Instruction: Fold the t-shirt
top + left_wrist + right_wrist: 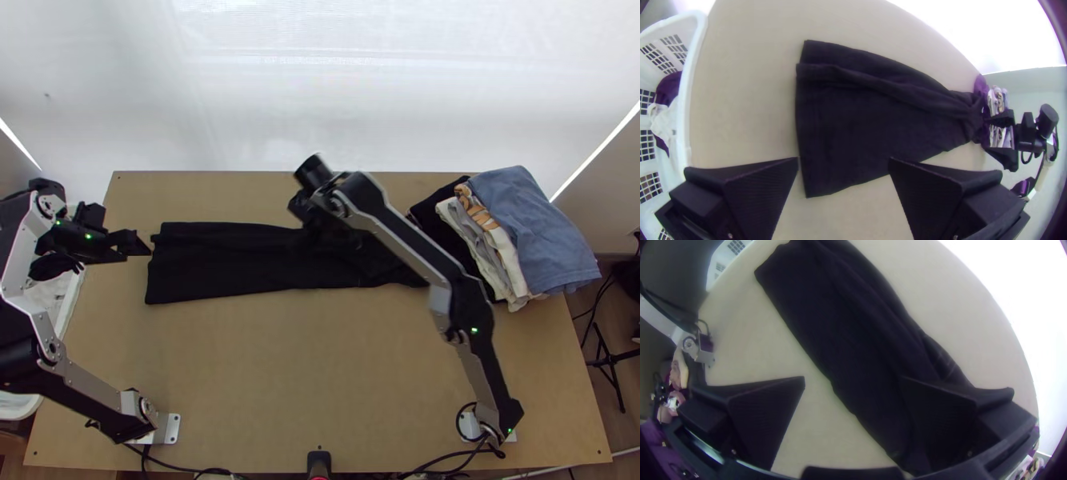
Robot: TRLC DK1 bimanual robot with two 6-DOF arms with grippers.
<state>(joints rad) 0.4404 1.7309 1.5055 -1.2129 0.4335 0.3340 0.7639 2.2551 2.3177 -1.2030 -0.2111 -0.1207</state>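
Light wooden table (264,384) beneath everything, with a pale white backdrop (360,104) beyond the far edge.

Over the middle of the cloth, the right gripper (853,380): fingers spread wide, with nothing pinched between. One finger over dark fabric, the other over bare wood; well above, not touching. Near the square end of the strip, the left gripper (843,161): also parted widely, also without a hold on anything.

Between and below, the black t-shirt (224,268), laid in a long, layered strip across the table. Shows a loose ridge running lengthwise, with a narrower, more rumpled end toward the robot's right. Appears partly folded, perhaps ready for shortening end to end.

Could easily go wrong at the next grasp. Might catch just the top layer by closing too high, and so peel the fold apart. Might skew the whole strip by pinching off-centre and dragging sideways. Could deepen the rumples at the narrow end by pulling without first smoothing.

Farther out, on the robot's right, a stack of folded clothes (532,240), close enough to the narrow end to get nudged by a wide swing. On the opposite side, a white basket (695,89) with more garments inside.
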